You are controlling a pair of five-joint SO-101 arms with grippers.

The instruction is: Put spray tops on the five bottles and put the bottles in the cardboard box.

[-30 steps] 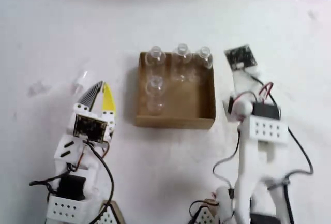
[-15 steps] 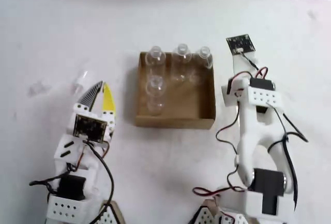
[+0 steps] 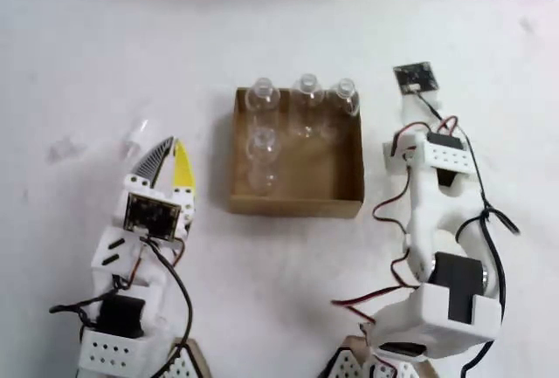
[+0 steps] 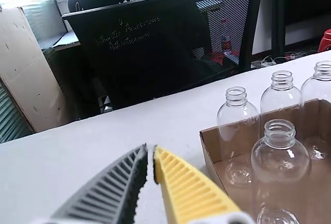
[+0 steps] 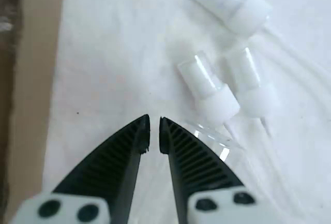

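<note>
well, the right gripper (image 5: 154, 131) hangs just beside the cardboard box (image 5: 36, 53), jaws pinched almost together on nothing. three white spray tops (image 5: 207, 87) lie on their sides just past its tips, farther out from the box wall, long axes slanting across the jaw line, thin tubes trailing. clear bottles (image 3: 262, 144) stand uncapped inside the box. the left gripper (image 3: 171, 144), likewise closed and empty, sits off the box's opposite side, so the right arm looks nearer.
</note>
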